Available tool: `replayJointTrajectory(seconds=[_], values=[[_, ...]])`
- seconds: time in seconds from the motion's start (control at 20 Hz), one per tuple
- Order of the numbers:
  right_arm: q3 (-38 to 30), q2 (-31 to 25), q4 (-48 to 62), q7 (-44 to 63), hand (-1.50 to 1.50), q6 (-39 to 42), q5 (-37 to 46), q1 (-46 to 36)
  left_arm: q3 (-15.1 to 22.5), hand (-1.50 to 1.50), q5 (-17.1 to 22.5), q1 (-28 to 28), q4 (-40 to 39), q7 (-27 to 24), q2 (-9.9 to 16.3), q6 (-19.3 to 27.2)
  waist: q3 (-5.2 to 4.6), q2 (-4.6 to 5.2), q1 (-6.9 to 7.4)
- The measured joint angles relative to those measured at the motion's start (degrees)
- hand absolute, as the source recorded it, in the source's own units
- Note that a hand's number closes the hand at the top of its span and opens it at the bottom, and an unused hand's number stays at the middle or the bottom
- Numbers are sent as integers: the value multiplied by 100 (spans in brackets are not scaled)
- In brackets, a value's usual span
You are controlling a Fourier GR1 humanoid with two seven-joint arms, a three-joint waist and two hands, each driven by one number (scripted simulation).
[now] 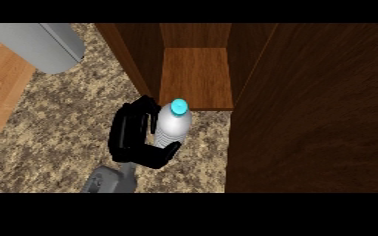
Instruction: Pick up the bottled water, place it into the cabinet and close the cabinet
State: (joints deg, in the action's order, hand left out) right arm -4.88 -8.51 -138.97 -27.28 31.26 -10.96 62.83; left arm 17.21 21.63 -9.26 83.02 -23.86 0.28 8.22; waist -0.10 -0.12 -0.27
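Note:
A clear water bottle with a cyan cap stands upright over the speckled counter, just in front of the open wooden cabinet. My left hand is shut on the bottle from its left side, with fingers curled behind it and the thumb wrapped round the near side. The cabinet's inner shelf lies directly beyond the bottle. The open cabinet door stands with its broad face in view to the right of the bottle. My right hand shows nowhere.
A grey appliance sits at the back left of the counter. A lighter wooden surface runs along the left edge. The open door fills the right side of the view.

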Motion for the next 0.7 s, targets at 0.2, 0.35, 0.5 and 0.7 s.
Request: replayJointTrajectory(seconds=[0.2, 0.35, 0.5, 0.7], values=[[-66, -23, -4, 145, -150, -12, -28, -145, 438, 150, -69, -133, 457, 452, -17, 400, 5, 3, 1], [-91, -30, 11, 220, -150, 12, -52, -236, 886, 150, -22, -434, 670, 746, -22, 1048, 7, 5, -25], [-50, 36, 39, 302, -150, -13, -58, -374, 1102, 150, -48, -906, 723, 1037, -24, 1656, 8, 8, -41], [-31, 75, 39, 417, -150, -34, -78, -507, 1332, 150, 27, -1649, 517, 1201, -26, 2483, 8, 15, -75]])
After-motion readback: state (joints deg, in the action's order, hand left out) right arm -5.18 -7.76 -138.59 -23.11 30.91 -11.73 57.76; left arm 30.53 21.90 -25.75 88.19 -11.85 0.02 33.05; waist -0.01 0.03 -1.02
